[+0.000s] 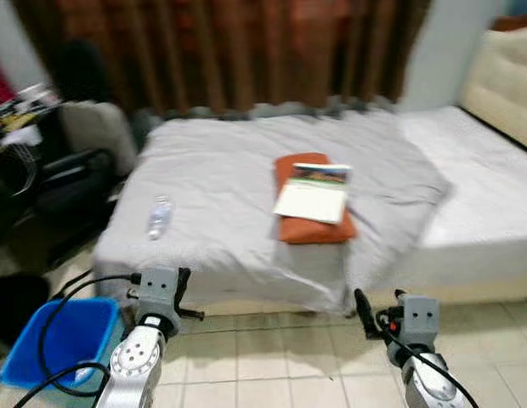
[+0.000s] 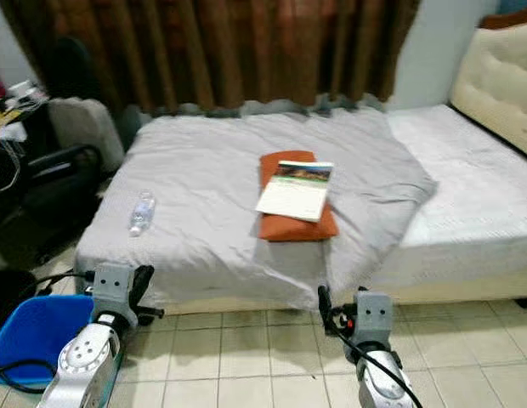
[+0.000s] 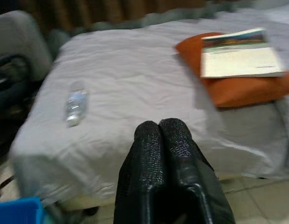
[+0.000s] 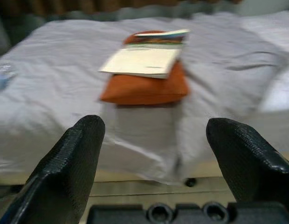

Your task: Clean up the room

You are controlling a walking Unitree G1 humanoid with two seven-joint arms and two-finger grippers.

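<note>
Grey bedsheet (image 1: pixel 229 170) covers a bed straight ahead at twelve o'clock, carrying a plastic water bottle (image 1: pixel 159 216) at eleven o'clock and a book (image 1: pixel 314 192) on an orange cushion (image 1: pixel 313 225) at one o'clock. Both arms hover over tiled floor (image 1: pixel 272 357), short of the mattress edge. Left gripper (image 3: pixel 164 140) has its fingers pressed together; right gripper (image 4: pixel 151 154) is spread wide. Likely still approaching; next it must step closer and reach. A blue bin (image 1: pixel 64 336) waits at eight o'clock.
</note>
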